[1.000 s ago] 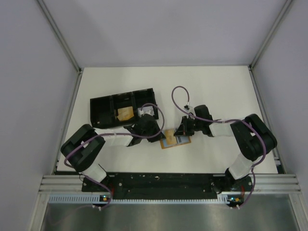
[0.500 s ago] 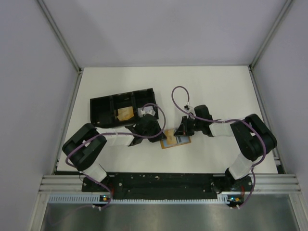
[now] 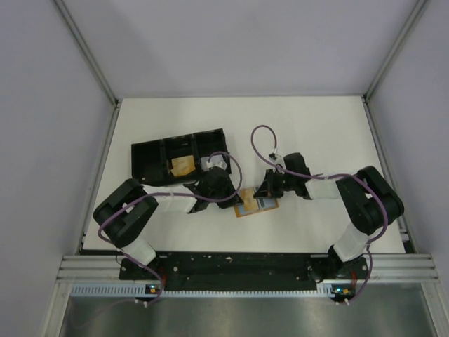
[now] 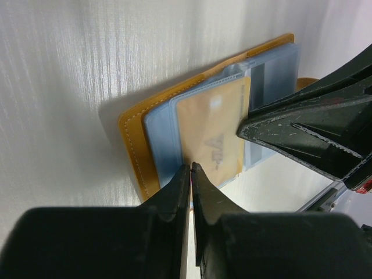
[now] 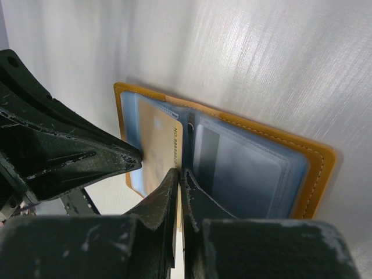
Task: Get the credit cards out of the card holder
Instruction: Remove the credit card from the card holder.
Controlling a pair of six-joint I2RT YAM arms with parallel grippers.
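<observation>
Two grippers meet over the card holder (image 3: 248,211), which lies opened flat on the white table (image 3: 316,133), close to the middle and toward the near edge. Its orange-tan cover frames clear blue-grey pockets. A tan-faced card (image 4: 212,128) sits in the left pocket and a pale card (image 5: 232,163) with a dark stripe sits in the right one, both still inside their sleeves. The left gripper (image 4: 190,168) comes in from the left with its jaws drawn almost together, only a thin slit between them. Its tips are at the corner of the tan-faced card, but it cannot be told whether they actually pinch it. The right gripper (image 5: 177,173) reaches in from the right with its jaws fully closed on nothing. Its tips rest on the holder at the fold between the two pockets, against the edge of the tan-faced card. Close by, further and to the left, stands a black tray (image 3: 151,161) with three compartments. A small tan item (image 3: 184,166) lies in the middle one.
</observation>
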